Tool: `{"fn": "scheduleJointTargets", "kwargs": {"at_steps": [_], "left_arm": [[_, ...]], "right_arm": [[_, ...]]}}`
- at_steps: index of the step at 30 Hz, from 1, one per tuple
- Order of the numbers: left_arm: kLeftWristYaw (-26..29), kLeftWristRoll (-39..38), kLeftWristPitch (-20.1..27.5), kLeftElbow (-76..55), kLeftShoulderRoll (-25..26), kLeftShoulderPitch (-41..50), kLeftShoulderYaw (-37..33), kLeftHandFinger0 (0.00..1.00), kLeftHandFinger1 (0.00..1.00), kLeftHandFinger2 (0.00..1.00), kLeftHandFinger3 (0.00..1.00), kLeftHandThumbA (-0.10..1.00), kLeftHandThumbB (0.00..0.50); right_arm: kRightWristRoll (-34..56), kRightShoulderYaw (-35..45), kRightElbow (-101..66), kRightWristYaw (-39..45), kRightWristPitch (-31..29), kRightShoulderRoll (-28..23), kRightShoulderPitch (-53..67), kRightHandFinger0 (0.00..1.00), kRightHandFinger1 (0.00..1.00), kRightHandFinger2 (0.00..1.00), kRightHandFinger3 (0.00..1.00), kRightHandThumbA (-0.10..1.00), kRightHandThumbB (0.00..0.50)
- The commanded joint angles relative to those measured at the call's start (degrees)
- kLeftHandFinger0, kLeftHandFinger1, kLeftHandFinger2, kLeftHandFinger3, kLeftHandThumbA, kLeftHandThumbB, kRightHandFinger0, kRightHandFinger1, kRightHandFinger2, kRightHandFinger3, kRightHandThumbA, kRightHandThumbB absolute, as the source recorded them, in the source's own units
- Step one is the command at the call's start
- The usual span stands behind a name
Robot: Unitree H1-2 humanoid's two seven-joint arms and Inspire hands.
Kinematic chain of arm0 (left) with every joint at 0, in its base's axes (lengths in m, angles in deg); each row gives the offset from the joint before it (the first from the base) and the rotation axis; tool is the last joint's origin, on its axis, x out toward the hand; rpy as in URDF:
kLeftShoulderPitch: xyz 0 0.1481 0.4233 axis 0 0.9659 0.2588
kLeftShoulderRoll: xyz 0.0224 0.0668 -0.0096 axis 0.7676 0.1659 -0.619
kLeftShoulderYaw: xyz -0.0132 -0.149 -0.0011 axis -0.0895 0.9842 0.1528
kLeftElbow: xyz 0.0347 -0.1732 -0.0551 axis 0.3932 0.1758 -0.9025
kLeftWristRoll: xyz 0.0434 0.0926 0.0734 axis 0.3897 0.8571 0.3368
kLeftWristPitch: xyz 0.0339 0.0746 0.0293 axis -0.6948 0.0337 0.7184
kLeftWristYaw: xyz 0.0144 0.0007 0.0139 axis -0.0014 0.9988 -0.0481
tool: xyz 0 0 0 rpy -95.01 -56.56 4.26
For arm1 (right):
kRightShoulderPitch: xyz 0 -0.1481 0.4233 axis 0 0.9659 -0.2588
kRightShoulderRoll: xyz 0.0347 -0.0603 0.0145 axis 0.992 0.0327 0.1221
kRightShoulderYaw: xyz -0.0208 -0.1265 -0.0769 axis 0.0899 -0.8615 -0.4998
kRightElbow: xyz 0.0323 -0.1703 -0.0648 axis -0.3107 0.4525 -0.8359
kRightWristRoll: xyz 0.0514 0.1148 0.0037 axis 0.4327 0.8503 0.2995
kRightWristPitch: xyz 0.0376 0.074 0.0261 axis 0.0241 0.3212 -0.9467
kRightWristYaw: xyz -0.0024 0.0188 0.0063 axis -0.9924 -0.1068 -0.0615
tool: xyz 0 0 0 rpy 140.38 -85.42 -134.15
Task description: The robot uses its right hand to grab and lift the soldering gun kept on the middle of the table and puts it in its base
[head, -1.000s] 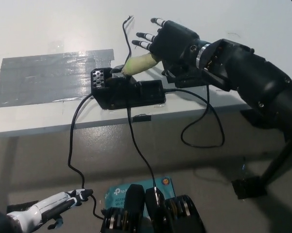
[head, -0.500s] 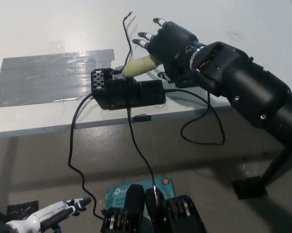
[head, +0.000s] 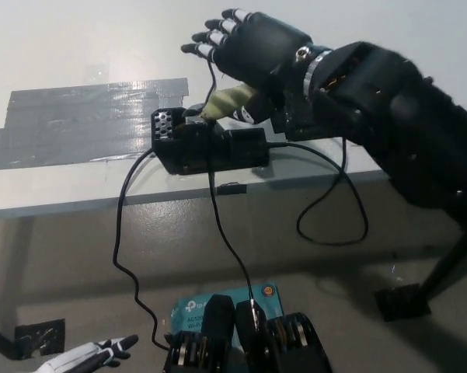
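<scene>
Right hand (head: 252, 50) risen, open, above soldering gun (head: 225, 103) — gun in base (head: 210, 148)

The soldering gun (head: 227, 103) — pale yellowish handle, tilted tip-down — is sitting in its base (head: 210, 148), a black boxy unit with a perforated left end, lying near the table's (head: 78, 54) front edge — cables trailing off it.

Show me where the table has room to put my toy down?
Bare white table lies behind the grey tape patch and along the front edge below it. It is crowded around the black base, where the soldering gun, cables and the right robot hand bunch together.
</scene>
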Motion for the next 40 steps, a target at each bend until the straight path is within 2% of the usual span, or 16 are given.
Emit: {"fn": "scheduleJointTargets", "kwargs": {"at_steps": [1,4,6,9,14,15,16,20,23,27,29,32,36,38,39,40], "left_arm": [[1.04,-0.86,-0.79,-0.59,2.16,2.02,3.23,1.00,1.00,1.00,1.00,1.00,0.283],[0.88,-0.47,-0.79,-1.15,2.36,2.50,3.15,1.00,1.00,1.00,1.00,1.00,0.270],[0.92,-0.45,-0.78,-1.39,2.27,3.17,3.36,1.00,1.00,1.00,1.00,1.00,0.264],[1.10,-0.10,-0.79,-1.95,1.89,3.61,3.71,1.00,1.00,1.00,1.00,1.00,0.286],[1.30,0.35,-0.79,-1.86,1.26,3.65,4.05,1.00,1.00,1.00,1.00,1.00,0.298],[1.34,0.32,-0.79,-1.88,1.25,3.64,4.17,1.00,1.00,1.00,1.00,1.00,0.308],[1.67,0.00,-0.75,-2.07,1.13,3.86,4.40,1.00,1.00,1.00,1.00,1.00,0.302],[2.24,-0.86,0.04,-1.44,0.70,4.07,5.47,1.00,1.00,1.00,1.00,1.00,0.297],[3.05,-2.66,1.61,-0.43,-0.52,4.26,7.48,1.00,1.00,1.00,1.00,1.00,0.295],[4.06,-3.15,1.04,0.76,-1.95,2.97,9.24,1.00,1.00,1.00,1.00,1.00,0.268],[4.28,-3.55,0.59,1.14,-2.65,2.40,10.50,1.00,1.00,1.00,1.00,1.00,0.212],[4.55,-2.50,0.12,1.71,-2.76,2.02,11.04,1.00,1.00,1.00,1.00,1.00,0.195],[5.92,-2.53,0.73,1.32,-3.42,3.19,13.54,1.00,1.00,1.00,1.00,1.00,0.229],[6.12,-3.22,0.12,1.67,-3.83,3.07,15.12,1.00,1.00,1.00,1.00,1.00,0.196],[6.29,-3.51,-0.09,2.06,-3.96,2.33,16.03,1.00,1.00,1.00,1.00,1.00,0.145],[6.29,-3.51,-0.09,2.06,-3.96,2.33,16.03,1.00,1.00,1.00,1.00,1.00,0.145]], "right_arm": [[11.91,9.64,-15.39,21.43,13.53,-8.65,-9.00,1.00,1.00,1.00,1.00,0.65,0.500],[17.11,15.08,-19.39,21.37,13.85,-14.82,-6.05,1.00,1.00,1.00,1.00,0.68,0.500],[17.39,15.65,-20.10,21.85,14.09,-15.06,-5.53,1.00,1.00,1.00,1.00,0.68,0.500],[24.20,25.87,-30.72,22.04,19.83,-24.66,4.58,1.00,1.00,1.00,1.00,0.71,0.500],[27.12,36.44,-37.58,16.71,20.14,-28.22,17.18,1.00,1.00,1.00,1.00,0.76,0.500],[27.16,40.78,-39.69,16.76,21.43,-26.81,21.26,1.00,1.00,1.00,1.00,0.65,0.464],[30.04,50.96,-44.68,11.21,23.07,-23.07,34.84,1.00,1.00,1.00,1.00,0.56,0.385],[33.63,60.14,-45.92,2.92,18.19,-15.04,52.05,1.00,1.00,1.00,1.00,0.36,0.255],[33.86,63.43,-41.13,-2.47,13.43,-7.01,64.51,1.00,1.00,1.00,1.00,0.32,0.241],[33.54,63.26,-32.82,-8.09,4.04,-1.41,69.23,1.00,1.00,1.00,1.00,0.38,0.230],[32.33,62.32,-27.30,-11.33,0.24,2.26,70.31,1.00,1.00,1.00,1.00,0.31,0.250],[32.33,62.90,-23.32,-14.64,-1.55,6.36,70.15,0.95,1.00,1.00,1.00,0.18,0.262],[31.97,61.73,-15.21,-17.63,-8.50,7.95,68.89,0.78,1.00,1.00,1.00,0.17,0.220],[30.95,60.26,-12.98,-16.58,-8.94,6.84,69.03,0.74,1.00,1.00,1.00,0.16,0.195],[30.39,59.36,-12.93,-15.45,-7.70,5.95,68.52,0.71,1.00,1.00,1.00,0.19,0.204],[30.39,59.36,-12.93,-15.45,-7.70,5.95,68.52,0.71,1.00,1.00,1.00,0.19,0.204]]}}
